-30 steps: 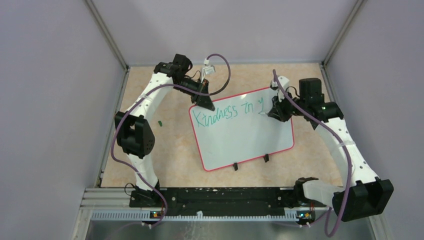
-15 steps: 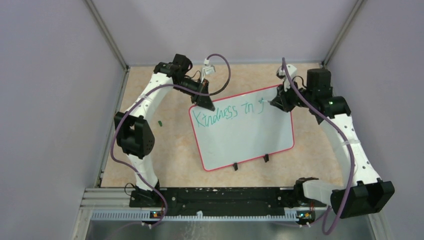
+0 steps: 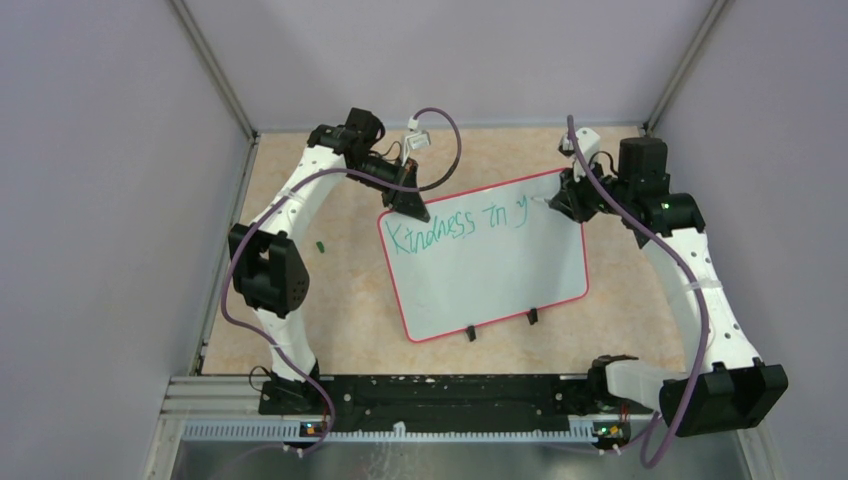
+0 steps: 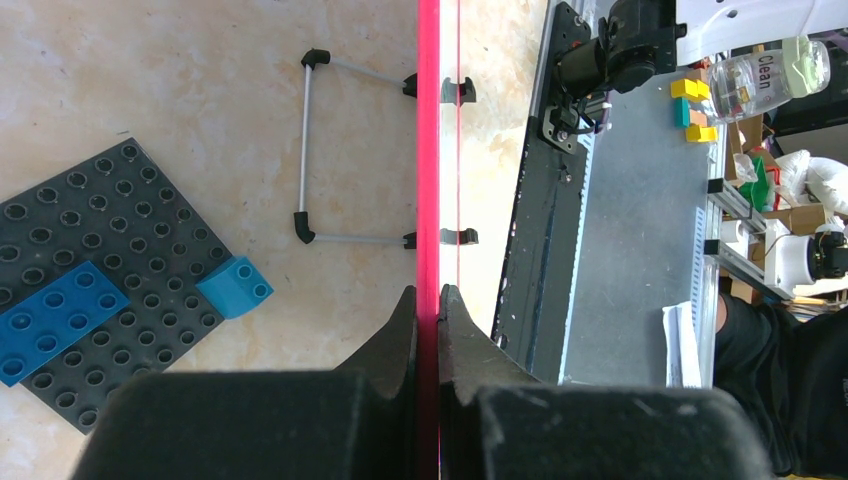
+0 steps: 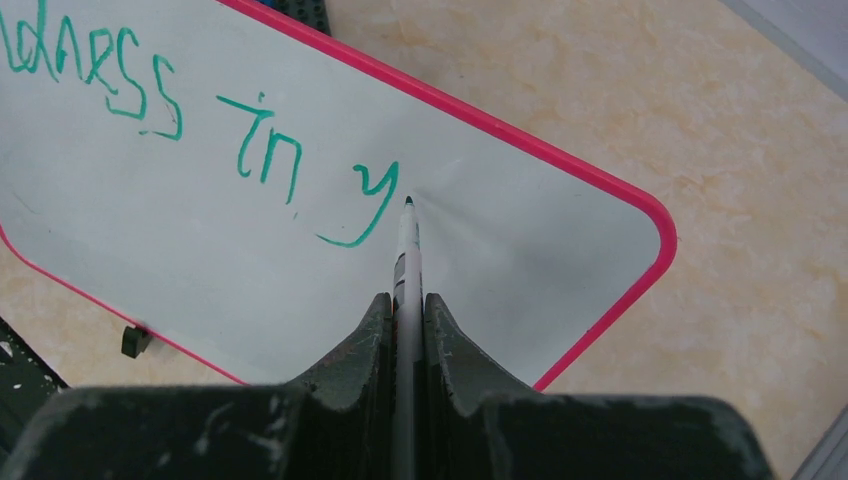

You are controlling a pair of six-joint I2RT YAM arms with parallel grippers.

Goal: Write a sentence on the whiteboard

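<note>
Right end effector (image 5: 405,300): fingers together, clamped on a marker (image 5: 407,240) that runs straight out between them, tip toward the whiteboard (image 5: 520,250). The tip sits just right of the "y", the last letter written. Cannot tell if the tip touches the surface. The sentence (image 3: 455,222) reads "Kindness in y" so far, teal-green, one line along the board's far edge, slanting up to the right.

Left end effector (image 4: 428,298): fingers closed on the whiteboard's red-pink rim, at the far-left corner in the top view, just beside the "K". In the left wrist view the board is edge-on, a thin pink line running away from the fingers.

The whiteboard sits mid-counter (image 3: 340,310) between the two arms, turned slightly. Two black clips (image 3: 470,333) are on its near edge. A grey wire stand (image 4: 305,150) joins those clips on one face of the board. On that same side, a dark grey studded plate (image 4: 120,230) lies on the counter with blue bricks (image 4: 60,320) on it.
</note>
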